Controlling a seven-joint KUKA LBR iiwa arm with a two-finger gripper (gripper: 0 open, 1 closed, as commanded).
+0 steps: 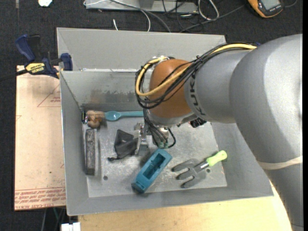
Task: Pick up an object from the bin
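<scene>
In the bin, everything is placed from the blue block, which lies tilted near the front of the floor, hollow side up, its lower end toward the front left.

- Far left of the block, a dark bar lies lengthwise along the left wall.
- Up and left of the block, just past the bar's far end, sits a small brown lump.
- Beside the lump and farther back than the block, a teal spoon lies flat. Its bowl is next to the lump and its handle runs right, under the arm.
- Just left of the block's upper end lies a crumpled black piece, apart from the bar.
- The gripper is low over the floor, directly behind the block's upper end and at the black piece's right edge. These two are the things nearest it. Whether it touches either one, how wide it stands, and whether it grasps anything cannot be told, as the wrist parts crowd the spot.
- Above the gripper is the orange cover with looped yellow and black cables.
- Right of the block and close to it, a grey fork lies flat, tines toward the block, its green handle pointing up and right.
</scene>
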